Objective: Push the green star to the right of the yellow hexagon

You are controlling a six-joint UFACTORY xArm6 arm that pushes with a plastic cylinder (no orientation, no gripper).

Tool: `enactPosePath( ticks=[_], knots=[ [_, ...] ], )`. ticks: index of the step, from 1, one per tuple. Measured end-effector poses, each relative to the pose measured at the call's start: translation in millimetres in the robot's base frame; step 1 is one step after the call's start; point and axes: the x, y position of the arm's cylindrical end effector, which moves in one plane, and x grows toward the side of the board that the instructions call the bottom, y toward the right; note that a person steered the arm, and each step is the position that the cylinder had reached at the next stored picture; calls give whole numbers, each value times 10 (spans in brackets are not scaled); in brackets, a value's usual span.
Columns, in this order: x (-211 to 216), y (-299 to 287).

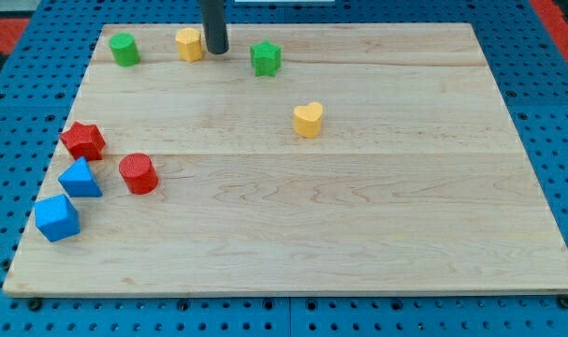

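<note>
Here, the small green star-shaped block sits near the upper edge of the pale wooden board, a little left of the frame's centre line; it is a chunky, bright green piece whose stubby points show around its flat top, and it stands free, touching nothing. To its left, also along the top of the frame, is the yellow hexagon block, and my tip, the lower end of the straight dark rod, rests just beside that hexagon's right side, between it and the green star, with a clear gap to the star. The arm carries no pincer, so there is nothing to be open or closed. Counting by colour: two green blocks, the star and a green cylinder in the upper left corner; two yellow blocks, the hexagon and a yellow heart-shaped block alone near the middle of the board; two red blocks, a red star and a red cylinder at the left; and two blue blocks at the lower left, a blue triangular block and a blue cube-like block. The board lies on a blue perforated table.
</note>
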Motion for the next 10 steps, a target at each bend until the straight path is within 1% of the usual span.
enactPosePath(
  ticks=[1,2,3,4,5,6,7,8,9,10],
  knots=[
    [-160,-518],
    [-298,-419],
    [-383,249],
    [-274,1387],
    [326,1694],
    [349,665],
    [-146,-170],
    [-148,421],
    [85,1670],
    [1222,2000]
  ],
)
